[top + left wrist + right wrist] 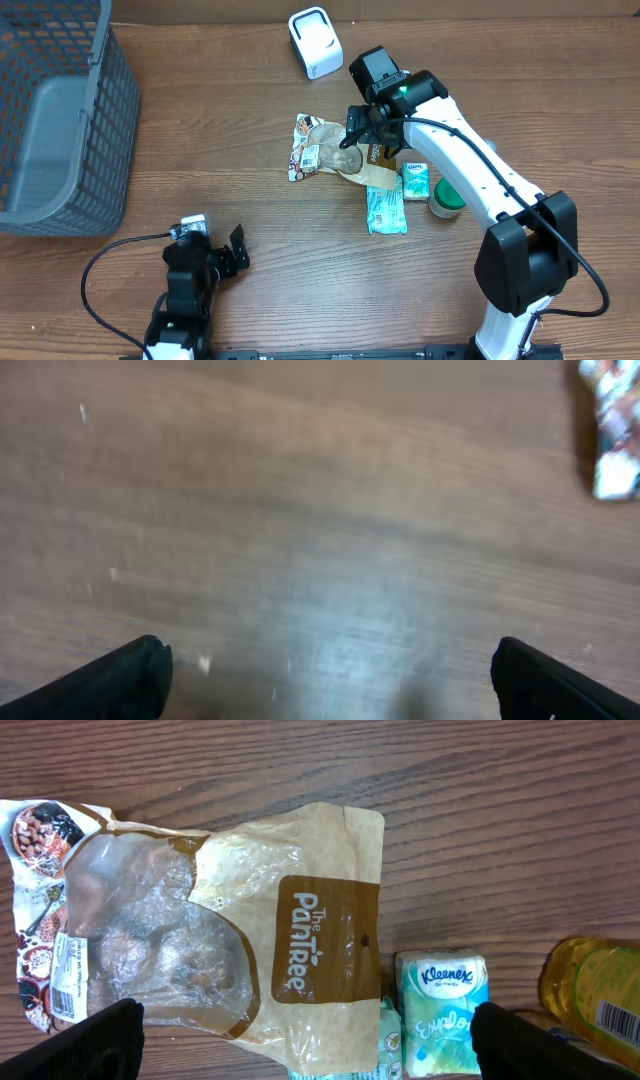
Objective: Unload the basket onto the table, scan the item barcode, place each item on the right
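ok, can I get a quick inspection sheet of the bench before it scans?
Surface: wooden table, a few pale specks.
Job's things: snack bag lying flat, sticker label at one end; white scanner at the far edge, apart from the bag.
Clutter: Kleenex pack, teal packet and yellow bottle beside the bag; grey basket far left.
Grippers: left gripper open over wood; right gripper open above the bag, holding nothing.
Cables: black cable looped by the left arm; second cable along the right arm.
Surroundings: nothing seen.
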